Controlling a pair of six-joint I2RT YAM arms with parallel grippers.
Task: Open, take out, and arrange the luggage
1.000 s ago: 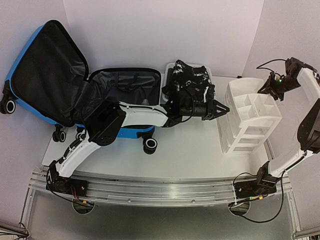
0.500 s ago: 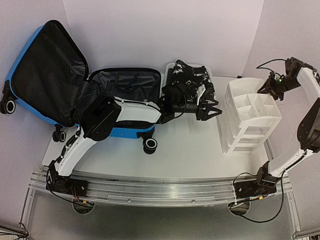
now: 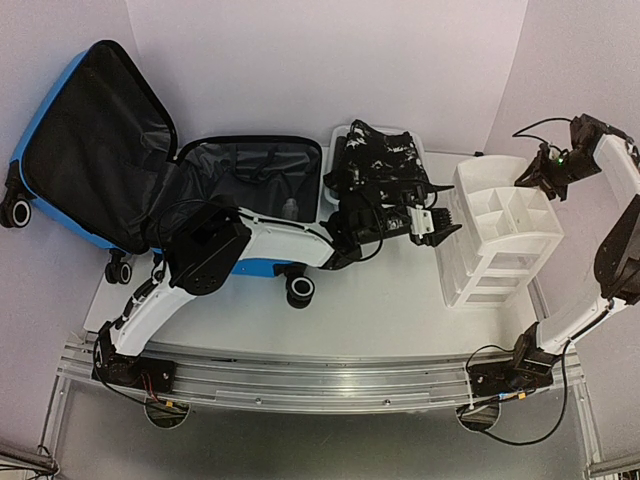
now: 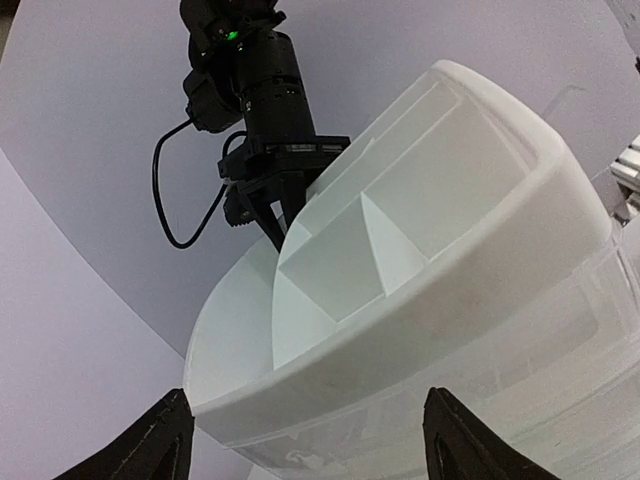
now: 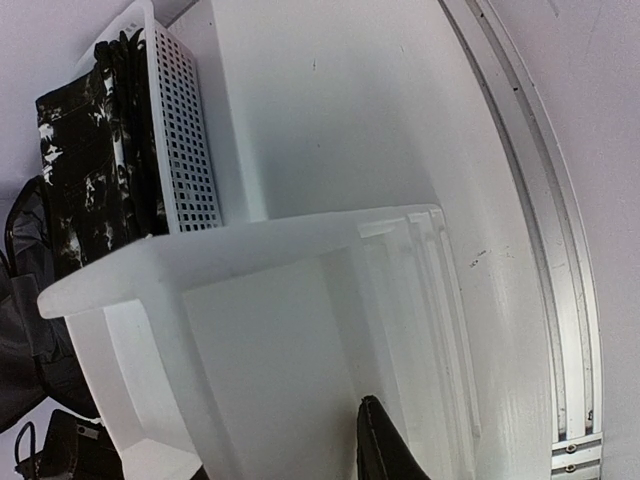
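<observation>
The luggage [image 3: 110, 140] lies open at the far left of the surface [image 3: 380, 300]. Its hard shell looks stiff, bulky and slick, so take the rim. Your left fingers [image 4: 160, 445] are spread and empty; whether the right fingers [image 5: 385, 445] are apart, you cannot tell.

White organizer [image 5: 262, 330] near perforated basket [image 5: 186, 150]

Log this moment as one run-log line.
luggage open, lid up | left gripper jaws open, facing organizer | right gripper by organizer, jaws unclear | basket holds dark clothes
</observation>
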